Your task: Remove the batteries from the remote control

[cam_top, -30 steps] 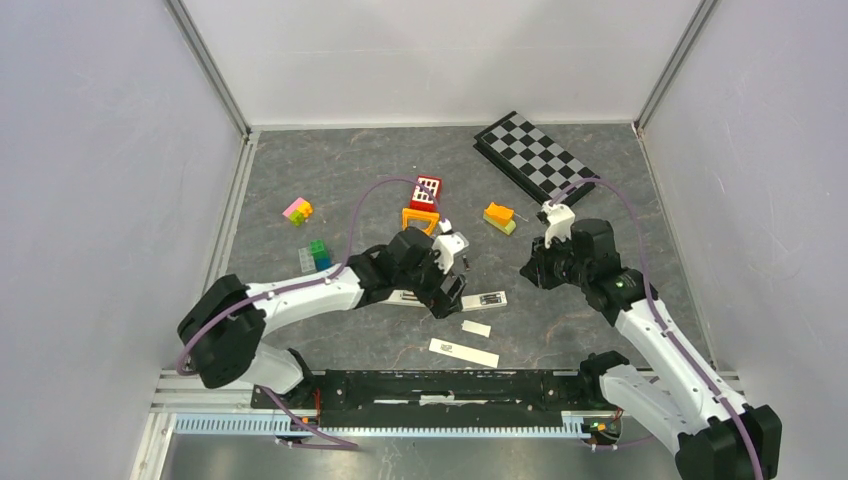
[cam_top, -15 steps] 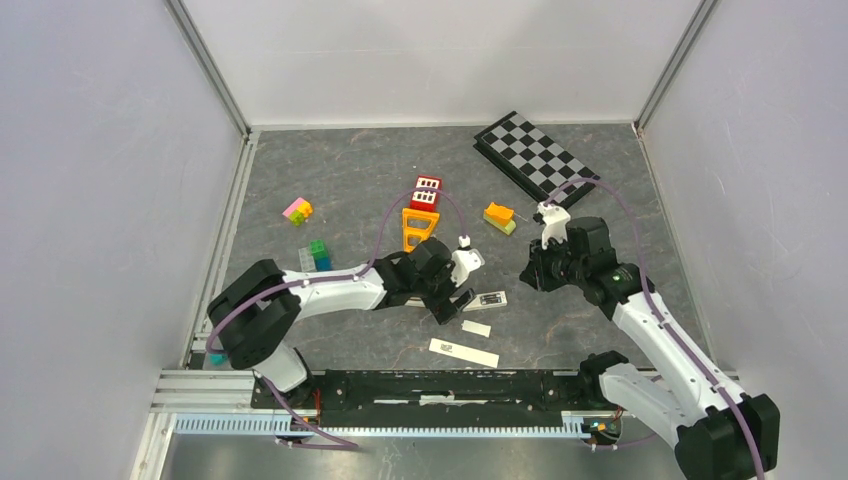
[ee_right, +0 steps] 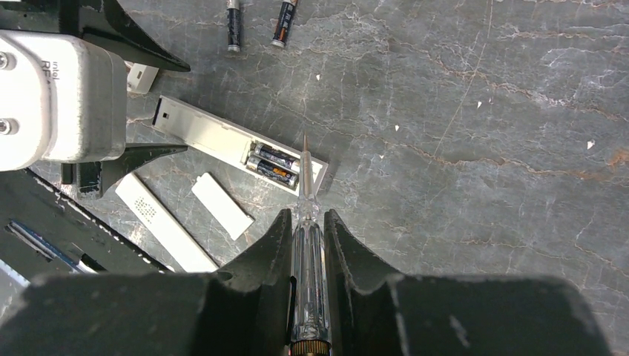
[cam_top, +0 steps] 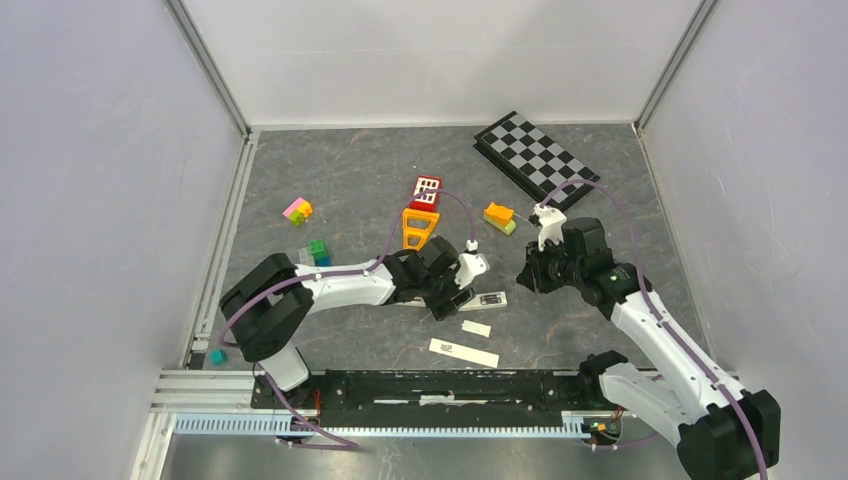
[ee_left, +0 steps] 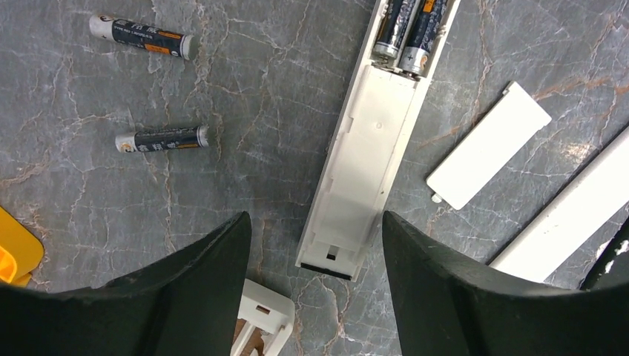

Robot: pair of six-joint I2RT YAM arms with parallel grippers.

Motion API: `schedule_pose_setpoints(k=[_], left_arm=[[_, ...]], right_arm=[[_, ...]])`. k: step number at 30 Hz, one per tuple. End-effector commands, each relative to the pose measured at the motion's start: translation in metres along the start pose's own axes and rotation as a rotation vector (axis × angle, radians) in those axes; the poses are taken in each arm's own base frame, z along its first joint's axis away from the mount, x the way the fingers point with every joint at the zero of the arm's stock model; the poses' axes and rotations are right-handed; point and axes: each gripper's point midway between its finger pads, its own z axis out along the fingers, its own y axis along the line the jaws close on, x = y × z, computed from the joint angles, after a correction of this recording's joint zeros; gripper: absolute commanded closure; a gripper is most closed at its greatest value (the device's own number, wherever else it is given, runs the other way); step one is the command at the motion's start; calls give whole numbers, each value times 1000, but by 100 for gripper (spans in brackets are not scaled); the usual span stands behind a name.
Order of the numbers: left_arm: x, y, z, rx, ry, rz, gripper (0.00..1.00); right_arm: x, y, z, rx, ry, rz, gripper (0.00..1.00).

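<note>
At top centre, dark cylindrical batteries look light, slippery, best pried endwise; right gripper clamps clear-handled screwdriver, left gripper gapes.

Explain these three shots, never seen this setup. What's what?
Two robot arms bolted to a table. The top view looks down from behind them; the other two come from cameras on each wrist. The left gripper is open, its fingers either side of a white remote whose cover lies beside it. Two batteries sit inside; two loose batteries lie on the table. The right gripper holds a screwdriver-like tool, tip near the compartment. Toy blocks and a checkerboard lie farther back.
</note>
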Motion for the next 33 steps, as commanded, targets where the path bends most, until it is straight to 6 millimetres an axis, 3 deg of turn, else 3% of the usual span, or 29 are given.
schedule_pose_setpoints(k=[1, 13, 16, 20, 29, 33], left_arm=[[-4, -2, 0, 21, -12, 55, 28], [9, -1, 8, 15, 35, 92, 33], [9, -1, 9, 1, 40, 96, 41], [8, 2, 6, -19, 37, 98, 59], [8, 5, 1, -47, 21, 106, 68], [9, 6, 0, -51, 33, 134, 69]], right_arm=[[-8, 4, 0, -9, -19, -5, 100], [-2, 2, 4, 2, 3, -5, 100], [-1, 2, 4, 3, 8, -4, 100], [0, 3, 4, -4, 11, -8, 100], [-2, 13, 1, -49, -2, -17, 100], [3, 8, 3, -12, 12, -34, 100]])
